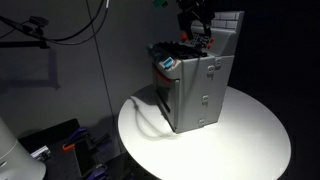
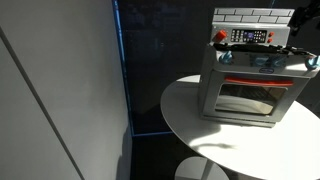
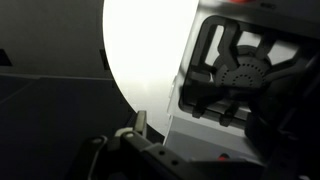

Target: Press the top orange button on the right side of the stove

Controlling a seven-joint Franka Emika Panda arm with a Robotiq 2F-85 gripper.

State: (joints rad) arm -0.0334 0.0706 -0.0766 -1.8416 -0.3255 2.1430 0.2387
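1. The stove (image 1: 200, 85) sits on a round white table (image 1: 255, 140), toward the far left part of the top in that exterior view. The near right part of the table is bare.
2. From the front, in an exterior view, the stove (image 2: 245, 90) is at the right of the picture. Its oven door (image 2: 245, 98) faces the room and the tiled back panel (image 2: 250, 15) stands upright behind it.
3. There's a red knob (image 2: 220, 37) at the left end of the control strip, just under the tiles.
4. The gripper (image 1: 195, 22) hangs over the stove top, close in front of the back panel (image 1: 230, 25). It's too dark to see if it's touching anything.
5. In the wrist view you're looking down at a black burner grate (image 3: 245, 65) on the stove (image 3: 215, 140), with the table (image 3: 140, 50) glowing bright on the left.
6. One finger (image 3: 140, 124) pokes in at the bottom there. I honestly can't tell whether the pincer is apart or together, because everything around it is black.
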